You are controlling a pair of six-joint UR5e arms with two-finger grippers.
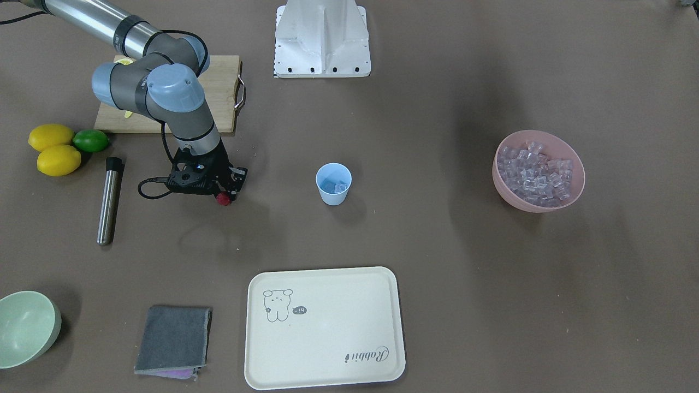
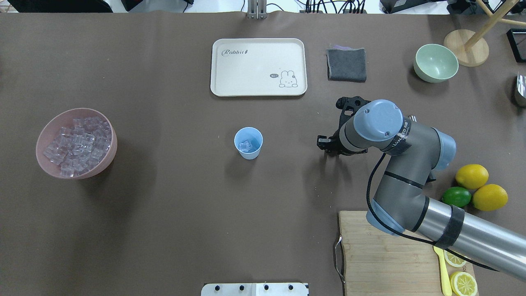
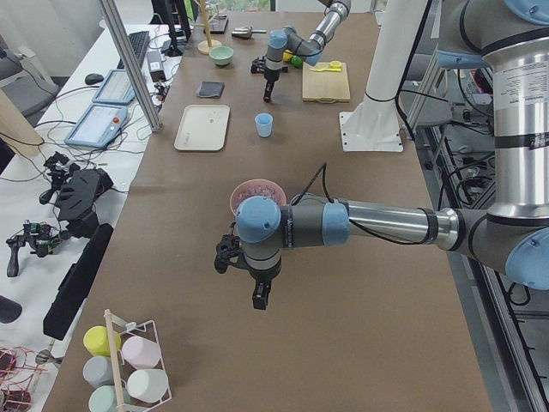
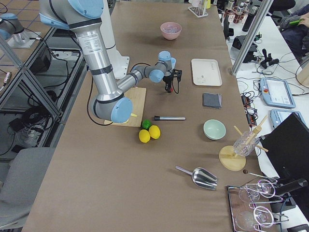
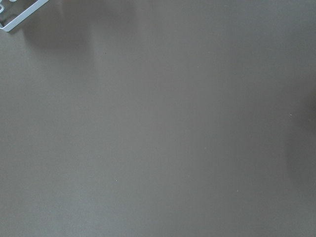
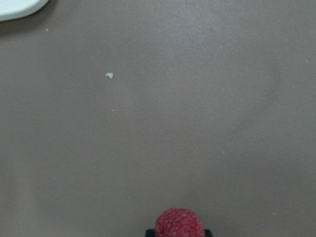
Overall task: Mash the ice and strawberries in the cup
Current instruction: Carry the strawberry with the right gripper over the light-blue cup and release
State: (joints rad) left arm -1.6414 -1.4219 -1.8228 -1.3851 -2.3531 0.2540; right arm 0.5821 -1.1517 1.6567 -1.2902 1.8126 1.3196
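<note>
A small dark red strawberry [image 6: 178, 223] sits pinched between the fingers of the right gripper [image 1: 224, 196], which hangs fingers-down above the brown table [image 1: 437, 245], well apart from the pale blue cup [image 1: 333, 184] and on the robot's right of it. The cup stands upright near the middle of the table with a few clear cubes of ice [image 2: 245, 146] in its bottom. Far more ice is heaped in a pink bowl [image 1: 510, 197] towards the table's end on the robot's left.

The left gripper [image 3: 260, 296] hovers over bare table past that bowl, nearer the same end. It shows only in the side view, so whether its fingers are spread or pressed together cannot be told.

On the other side of the right gripper, a metal rod [image 1: 109, 199] lies flat. Two lemons [image 1: 51, 136] and a lime [image 1: 90, 141] huddle together just beyond it. A wooden cutting board [image 2: 382, 255] with lemon slices [image 2: 463, 283] sits at the robot's edge of the table on its right.

Along the operators' edge are a cream tray [image 1: 338, 327] printed with a cartoon animal, a folded grey cloth [image 1: 173, 338] and a pale green bowl [image 1: 27, 327] towards the corner.
</note>
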